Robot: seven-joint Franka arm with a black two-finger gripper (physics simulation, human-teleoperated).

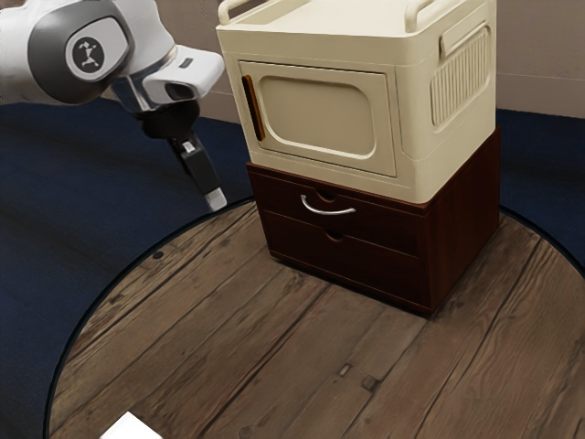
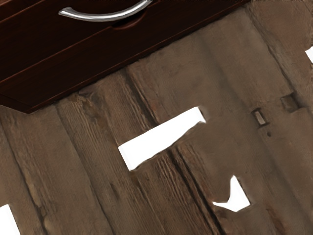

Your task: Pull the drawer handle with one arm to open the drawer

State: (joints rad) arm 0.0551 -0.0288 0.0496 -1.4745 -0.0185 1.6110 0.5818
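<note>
The curved silver metal handle [image 1: 327, 213] looks rigid but slick, best gripped mid-bow; whether the black tool [image 1: 216, 199] is open or closed cannot be told.

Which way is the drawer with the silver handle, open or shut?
Shut: the drawer front lies flush with the dark cabinet, and its handle sits close against it.
</note>
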